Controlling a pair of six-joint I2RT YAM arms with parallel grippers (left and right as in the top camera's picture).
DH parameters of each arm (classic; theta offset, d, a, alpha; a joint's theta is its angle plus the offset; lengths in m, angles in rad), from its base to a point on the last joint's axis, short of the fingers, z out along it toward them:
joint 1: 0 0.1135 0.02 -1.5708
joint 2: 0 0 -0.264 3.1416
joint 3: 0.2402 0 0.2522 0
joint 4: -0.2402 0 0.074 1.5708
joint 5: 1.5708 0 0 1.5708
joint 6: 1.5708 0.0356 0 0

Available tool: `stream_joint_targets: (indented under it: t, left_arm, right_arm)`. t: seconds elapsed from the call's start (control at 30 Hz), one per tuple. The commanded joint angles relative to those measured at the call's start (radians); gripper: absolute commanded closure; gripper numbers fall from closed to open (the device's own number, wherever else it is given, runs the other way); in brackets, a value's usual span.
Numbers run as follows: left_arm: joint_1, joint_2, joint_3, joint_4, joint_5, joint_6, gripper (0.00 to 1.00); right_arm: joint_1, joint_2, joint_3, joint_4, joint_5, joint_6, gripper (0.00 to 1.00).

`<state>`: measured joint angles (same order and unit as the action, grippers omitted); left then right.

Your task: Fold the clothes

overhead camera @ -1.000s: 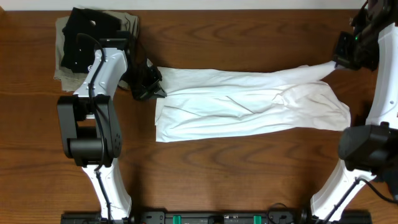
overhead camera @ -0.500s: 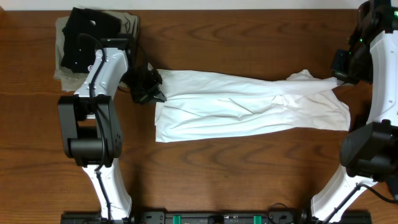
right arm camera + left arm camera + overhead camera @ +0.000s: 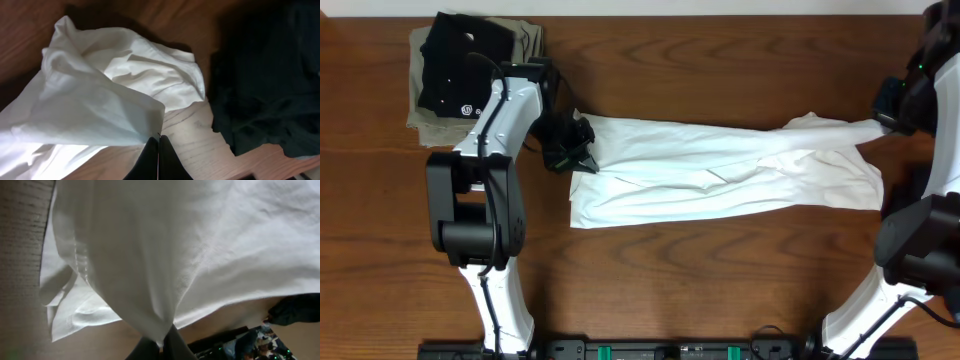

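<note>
A long white garment (image 3: 720, 170) lies stretched across the middle of the wooden table. My left gripper (image 3: 582, 148) is shut on its upper left corner. In the left wrist view the white cloth (image 3: 165, 245) fills the frame and hangs from my shut gripper (image 3: 161, 347). My right gripper (image 3: 882, 122) is shut on the garment's upper right corner and holds it taut. In the right wrist view my gripper (image 3: 159, 146) pinches a corner of the white cloth (image 3: 95, 105) well above the table.
A folded stack, a black garment (image 3: 460, 55) on an olive one (image 3: 525, 38), lies at the back left corner. A dark cloth-like shape (image 3: 265, 75) fills the right side of the right wrist view. Bare wood (image 3: 720, 290) lies in front of the garment.
My right gripper has moved right and a little toward the front, pulling the garment's top edge with it. My left gripper has shifted right with its corner.
</note>
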<state>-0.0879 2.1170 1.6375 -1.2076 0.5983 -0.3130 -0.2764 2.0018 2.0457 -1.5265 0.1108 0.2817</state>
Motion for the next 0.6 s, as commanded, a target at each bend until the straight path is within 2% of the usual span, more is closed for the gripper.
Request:
stream_joint_targets:
  t: [0.0, 0.37, 0.43, 0.5, 0.53, 0.57]
  left_arm:
    - [0.003, -0.021, -0.003, -0.026, -0.008, 0.033, 0.94]
    - [0.003, -0.021, -0.003, -0.108, -0.008, 0.097, 0.92]
    - [0.003, -0.021, -0.003, -0.129, -0.008, 0.109, 0.85]
    - [0.003, -0.021, -0.003, -0.146, -0.008, 0.130, 0.60]
    - [0.003, -0.021, -0.003, -0.151, -0.009, 0.141, 0.44]
    - [0.003, -0.021, -0.003, -0.154, -0.009, 0.149, 0.34]
  right_arm:
    - [-0.008, -0.020, -0.034, 0.019, 0.026, 0.017, 0.98]
    - [-0.006, -0.020, -0.103, 0.077, -0.018, 0.017, 0.93]
    - [-0.005, -0.020, -0.103, 0.076, -0.021, 0.017, 0.89]
    - [-0.005, -0.020, -0.103, 0.076, -0.040, 0.017, 0.85]
    - [-0.005, -0.020, -0.103, 0.076, -0.050, 0.016, 0.84]
    - [-0.005, -0.020, -0.103, 0.076, -0.063, 0.016, 0.83]
